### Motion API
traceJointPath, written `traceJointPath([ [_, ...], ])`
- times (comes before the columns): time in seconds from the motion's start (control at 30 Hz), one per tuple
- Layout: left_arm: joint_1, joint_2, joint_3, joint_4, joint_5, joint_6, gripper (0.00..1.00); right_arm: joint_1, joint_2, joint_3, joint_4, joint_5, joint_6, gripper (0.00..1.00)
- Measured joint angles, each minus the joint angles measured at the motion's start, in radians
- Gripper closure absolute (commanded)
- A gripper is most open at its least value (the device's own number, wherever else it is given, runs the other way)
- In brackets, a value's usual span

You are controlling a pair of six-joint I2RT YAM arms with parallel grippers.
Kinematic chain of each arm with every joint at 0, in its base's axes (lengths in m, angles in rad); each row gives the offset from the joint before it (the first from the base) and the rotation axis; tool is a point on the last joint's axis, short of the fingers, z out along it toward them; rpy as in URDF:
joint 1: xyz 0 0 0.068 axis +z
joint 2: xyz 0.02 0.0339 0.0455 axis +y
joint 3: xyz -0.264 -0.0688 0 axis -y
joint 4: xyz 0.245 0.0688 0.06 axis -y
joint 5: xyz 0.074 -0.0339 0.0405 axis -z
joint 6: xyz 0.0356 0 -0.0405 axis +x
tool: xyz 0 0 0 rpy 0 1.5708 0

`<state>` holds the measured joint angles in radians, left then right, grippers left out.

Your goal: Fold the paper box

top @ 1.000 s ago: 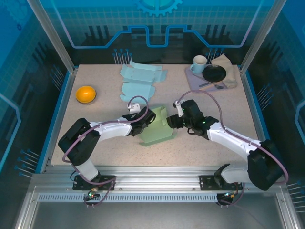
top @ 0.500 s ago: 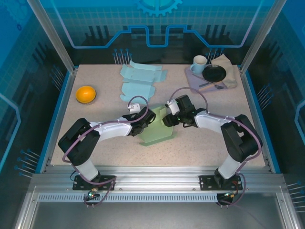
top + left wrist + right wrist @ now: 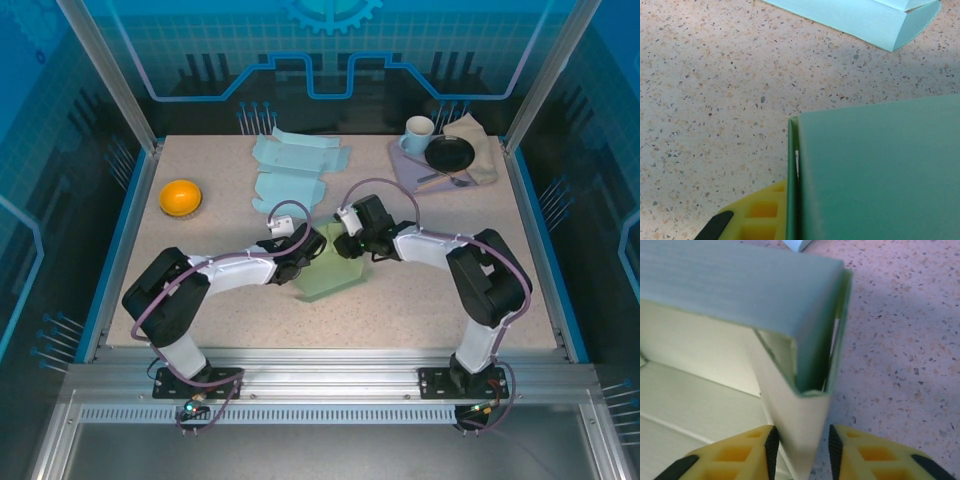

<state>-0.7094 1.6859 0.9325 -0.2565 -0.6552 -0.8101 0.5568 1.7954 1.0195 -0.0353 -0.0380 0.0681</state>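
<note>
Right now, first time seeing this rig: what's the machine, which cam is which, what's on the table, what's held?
Two small robot arms are bolted at the near edge of a table: the left arm and the right arm. The wide picture comes from a fixed camera above and behind them. The two close-ups come from a camera on each wrist, looking along its yellow fingers.

Between the arms stands a half-folded green paper box. The left jaws are shut on one wall of it. The right jaws are closing on a doubled-over wall, one pad on each side.

Further back lie pale blue flat box blanks and an orange bowl. A white mug, a black dish and a beige cloth sit in the far right corner.
</note>
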Motion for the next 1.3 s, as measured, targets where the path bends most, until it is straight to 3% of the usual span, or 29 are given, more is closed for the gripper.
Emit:
traceJointPath([
  [0.23, 0.000, 0.000, 0.002, -0.001, 0.000, -0.004, 1.00, 0.053, 0.013, 0.006, 0.015, 0.158, 0.032, 0.86],
  [0.43, -0.001, 0.005, 0.029, -0.004, 0.001, -0.021, 1.00, 0.105, 0.056, 0.088, -0.084, 0.406, 0.189, 0.85],
  [0.63, -0.018, 0.029, 0.067, -0.008, 0.011, -0.030, 1.00, 0.133, 0.080, 0.143, -0.203, 0.576, 0.364, 0.76],
  [0.73, -0.021, 0.034, 0.069, -0.013, 0.016, -0.030, 1.00, 0.134, 0.073, 0.096, -0.135, 0.565, 0.376, 0.69],
  [0.87, -0.016, 0.035, 0.069, -0.035, 0.013, -0.030, 1.00, 0.098, 0.030, -0.043, 0.055, 0.415, 0.333, 0.68],
  [1.03, -0.010, 0.035, 0.069, -0.050, 0.005, -0.031, 1.00, 0.061, 0.028, -0.067, 0.134, 0.292, 0.282, 0.68],
  [1.3, -0.006, 0.035, 0.069, -0.053, 0.005, -0.031, 1.00, 0.059, 0.055, -0.048, 0.146, 0.287, 0.257, 0.69],
])
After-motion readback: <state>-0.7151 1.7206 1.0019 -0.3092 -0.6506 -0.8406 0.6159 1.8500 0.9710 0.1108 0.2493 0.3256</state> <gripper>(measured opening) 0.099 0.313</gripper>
